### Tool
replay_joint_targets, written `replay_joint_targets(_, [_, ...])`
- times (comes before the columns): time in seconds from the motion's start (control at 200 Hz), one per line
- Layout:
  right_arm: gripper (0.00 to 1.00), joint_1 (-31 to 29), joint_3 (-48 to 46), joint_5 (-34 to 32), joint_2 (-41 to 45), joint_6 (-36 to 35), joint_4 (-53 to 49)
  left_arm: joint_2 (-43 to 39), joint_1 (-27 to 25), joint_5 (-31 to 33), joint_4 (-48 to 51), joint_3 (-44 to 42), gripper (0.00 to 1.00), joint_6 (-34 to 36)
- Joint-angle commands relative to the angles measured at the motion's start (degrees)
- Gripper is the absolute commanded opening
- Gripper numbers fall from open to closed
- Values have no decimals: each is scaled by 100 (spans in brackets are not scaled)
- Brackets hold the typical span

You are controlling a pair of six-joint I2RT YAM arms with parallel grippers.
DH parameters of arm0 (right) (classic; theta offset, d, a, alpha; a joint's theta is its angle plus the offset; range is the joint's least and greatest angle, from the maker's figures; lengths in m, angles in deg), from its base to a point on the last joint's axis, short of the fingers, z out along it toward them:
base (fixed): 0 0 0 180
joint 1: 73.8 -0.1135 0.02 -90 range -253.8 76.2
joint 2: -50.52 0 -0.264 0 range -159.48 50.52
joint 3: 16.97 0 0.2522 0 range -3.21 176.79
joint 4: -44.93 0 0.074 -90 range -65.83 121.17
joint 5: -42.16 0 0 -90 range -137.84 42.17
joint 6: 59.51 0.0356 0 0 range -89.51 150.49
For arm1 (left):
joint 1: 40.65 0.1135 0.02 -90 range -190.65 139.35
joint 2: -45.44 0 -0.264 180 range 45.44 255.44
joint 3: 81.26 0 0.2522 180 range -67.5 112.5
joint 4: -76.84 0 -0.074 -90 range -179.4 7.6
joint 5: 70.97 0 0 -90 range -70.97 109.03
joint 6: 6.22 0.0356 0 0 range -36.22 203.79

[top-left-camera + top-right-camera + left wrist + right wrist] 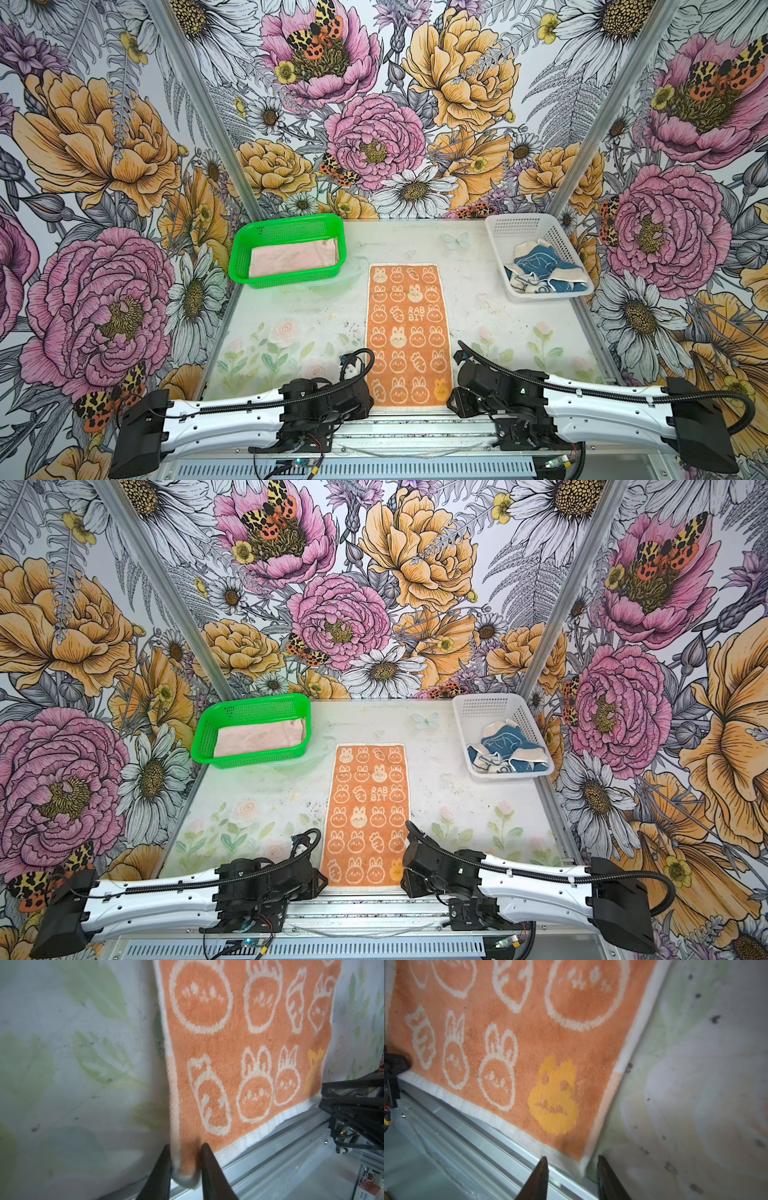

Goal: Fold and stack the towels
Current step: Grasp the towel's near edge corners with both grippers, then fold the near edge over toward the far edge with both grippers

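The orange towel with white rabbits (409, 332) (370, 812) lies flat and lengthwise in the middle of the table, its near edge at the metal rail. My left gripper (185, 1147) is shut on the bunched near-left corner of the orange towel (239, 1064). My right gripper (571, 1158) stands open at the near-right corner, and the corner of the orange towel (529, 1043) lies loose between its fingers. The pale pink towel (293, 257) lies folded in the green basket (286, 220). The blue and cream towel (544, 266) sits crumpled in the white basket (523, 220).
The green basket stands at the back left and the white basket at the back right. A metal rail (291, 1147) runs along the table's front edge, right under both grippers. Flowered walls close in the left, right and back sides.
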Motion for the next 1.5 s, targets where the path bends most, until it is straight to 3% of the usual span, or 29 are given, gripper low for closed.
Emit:
replay_joint_targets(0.0, [41,-78,-14,-23,-129,108,231,-51,25,-114,-112,-63,18,72])
replay_joint_targets(0.21, [36,-81,-85,-61,-136,149,239,-114,25,-70,-113,-88,10,71])
replay_joint_targets(0.27, [27,-82,-72,-39,-168,149,234,-122,25,-50,-115,-91,9,79])
replay_joint_targets(0.36, [0,-88,-57,-49,-144,149,234,-139,34,-50,-112,-79,5,99])
replay_joint_targets(0.44, [0,-81,-57,-41,-75,140,230,-163,23,-59,-105,-74,0,93])
replay_joint_targets(0.615, [0,-174,-30,111,539,121,21,-270,-78,-43,81,69,0,99])
replay_joint_targets(0.806, [0,-246,511,-113,1598,75,-871,-578,-256,162,595,742,0,356])
replay_joint_targets(0.921, [0,-105,955,-349,1577,-198,-1028,-554,-152,311,673,1250,0,755])
replay_joint_targets(1.106, [0,880,1810,-548,647,-1155,-1045,-226,1306,-65,632,1865,0,1776])
replay_joint_targets(1.291, [0,2027,2664,-430,-249,-2207,-1034,417,3170,-1276,-102,2186,0,2754])
replay_joint_targets(1.496, [0,3102,3338,-184,-1086,-3137,-912,1864,4028,-1811,-422,3206,0,3547])
